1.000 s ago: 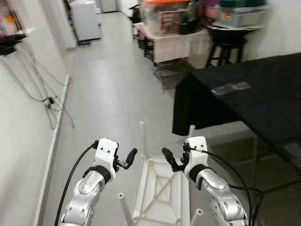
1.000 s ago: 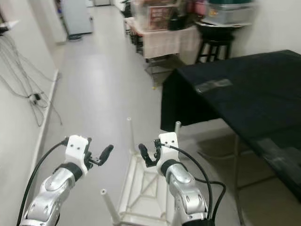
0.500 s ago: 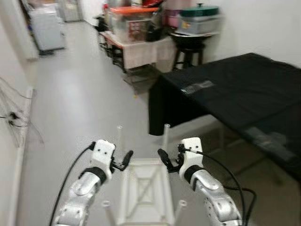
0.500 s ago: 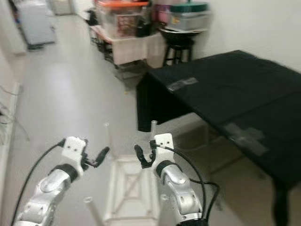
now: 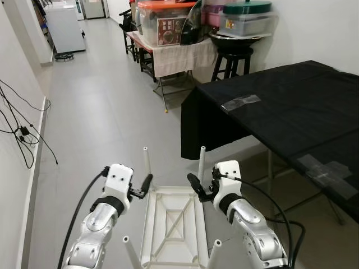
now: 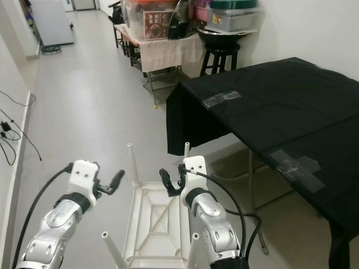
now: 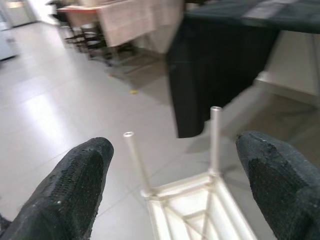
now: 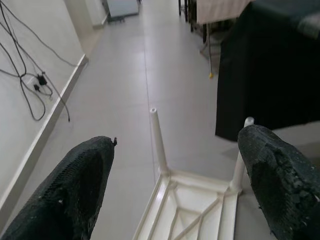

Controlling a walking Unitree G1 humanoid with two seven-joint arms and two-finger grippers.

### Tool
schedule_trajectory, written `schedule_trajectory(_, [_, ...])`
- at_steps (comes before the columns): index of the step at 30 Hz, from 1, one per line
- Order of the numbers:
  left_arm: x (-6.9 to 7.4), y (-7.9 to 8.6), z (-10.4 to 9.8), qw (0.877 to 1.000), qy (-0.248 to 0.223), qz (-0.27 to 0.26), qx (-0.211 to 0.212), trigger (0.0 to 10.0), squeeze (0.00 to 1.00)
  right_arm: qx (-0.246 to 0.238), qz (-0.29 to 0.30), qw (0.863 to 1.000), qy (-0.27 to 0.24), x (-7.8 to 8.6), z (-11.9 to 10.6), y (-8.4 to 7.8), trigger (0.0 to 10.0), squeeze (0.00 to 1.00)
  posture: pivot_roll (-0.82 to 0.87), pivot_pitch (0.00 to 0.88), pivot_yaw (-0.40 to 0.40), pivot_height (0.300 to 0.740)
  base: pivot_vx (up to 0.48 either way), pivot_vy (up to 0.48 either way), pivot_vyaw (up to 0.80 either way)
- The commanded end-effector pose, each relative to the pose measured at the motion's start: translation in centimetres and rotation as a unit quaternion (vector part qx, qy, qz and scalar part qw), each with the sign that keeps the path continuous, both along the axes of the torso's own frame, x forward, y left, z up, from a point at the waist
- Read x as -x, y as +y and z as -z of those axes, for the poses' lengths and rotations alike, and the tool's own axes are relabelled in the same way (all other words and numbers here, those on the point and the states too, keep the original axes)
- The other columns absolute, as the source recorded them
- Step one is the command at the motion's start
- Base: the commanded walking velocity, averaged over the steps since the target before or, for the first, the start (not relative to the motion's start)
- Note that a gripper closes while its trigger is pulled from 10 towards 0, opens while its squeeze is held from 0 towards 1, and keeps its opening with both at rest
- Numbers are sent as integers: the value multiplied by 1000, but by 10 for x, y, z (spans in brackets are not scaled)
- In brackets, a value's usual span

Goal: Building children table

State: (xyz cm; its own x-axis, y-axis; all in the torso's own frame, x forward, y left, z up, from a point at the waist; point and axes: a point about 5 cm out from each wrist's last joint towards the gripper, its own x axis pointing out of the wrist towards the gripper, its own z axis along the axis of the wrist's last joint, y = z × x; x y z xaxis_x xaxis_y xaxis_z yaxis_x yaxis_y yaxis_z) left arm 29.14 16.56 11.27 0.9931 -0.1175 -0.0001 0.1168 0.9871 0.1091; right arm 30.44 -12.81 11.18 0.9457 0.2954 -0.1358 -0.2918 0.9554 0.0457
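Two grippers raised over upturned white table (image 5: pixel 171 224) on grey floor (image 5: pixel 106 112), legs pointing up. Left gripper (image 5: pixel 143 188) fingers spread wide, just left of frame edge, not touching. Right gripper (image 5: pixel 197 190) spread wide too, near right far leg (image 5: pixel 201 162). Black-draped table (image 5: pixel 291 106) off to right.

The grey tiled floor (image 5: pixel 106 106) carries a white children table (image 5: pixel 173 224) lying upside down, its 4 legs pointing up. Beside it stands a table draped in black cloth (image 5: pixel 291 106) with strips of tape on top, and cables (image 5: pixel 25 134) trail along the wall.
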Motion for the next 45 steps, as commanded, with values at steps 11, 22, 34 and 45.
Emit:
schedule_trajectory(11, [0,12,6,999,9,-52,5,10000,0,-18,-13,1000,-19,0,-3,1,10000,1000,24,0,26,740,0,0,0])
schedule_trajectory(22, [-1,12,7,999,18,-51,3,10000,0,2,-5,1000,-10,-3,2,1,10000,0,24,0,29,740,0,249,0])
schedule_trajectory(34, [-2,10,6,999,11,-51,-5,10000,0,9,1,1000,-13,-4,3,0,10000,0,23,0,28,740,0,28,0])
schedule_trajectory(45, [-4,10,4,999,6,-49,-11,10000,0,1,30,1000,-4,-8,3,-8,10000,0,24,0,26,740,0,0,0])
